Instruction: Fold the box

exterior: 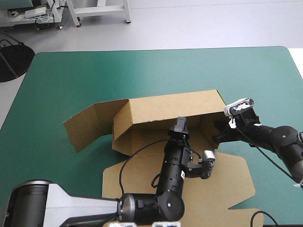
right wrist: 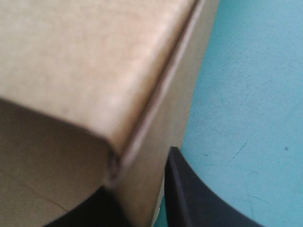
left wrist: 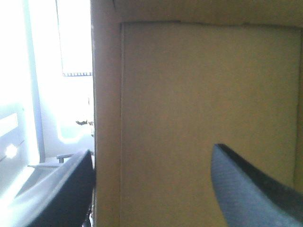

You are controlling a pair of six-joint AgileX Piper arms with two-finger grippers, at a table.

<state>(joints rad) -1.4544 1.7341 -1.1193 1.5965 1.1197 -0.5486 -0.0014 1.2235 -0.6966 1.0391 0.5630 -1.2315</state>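
The brown box [exterior: 170, 106] stands mid-table with its long far wall and end walls raised. A side flap [exterior: 87, 125] juts out to the left, and the lid panel [exterior: 227, 184] lies flat toward the near edge. My left gripper [exterior: 180, 125] reaches into the box from the near side. In its wrist view the left gripper [left wrist: 156, 189] is open, with an inner wall of the box [left wrist: 199, 94] close ahead. My right gripper [exterior: 219, 135] is at the box's right end. There the right gripper [right wrist: 142, 198] is shut on the end wall of the box [right wrist: 71, 61], one finger [right wrist: 199, 198] outside it.
The teal-green cover [exterior: 71, 75] shows bare beyond the box and to its left. It also shows beside the right gripper as the cover [right wrist: 251, 94]. The table's right edge [exterior: 296, 71] runs close to the right arm.
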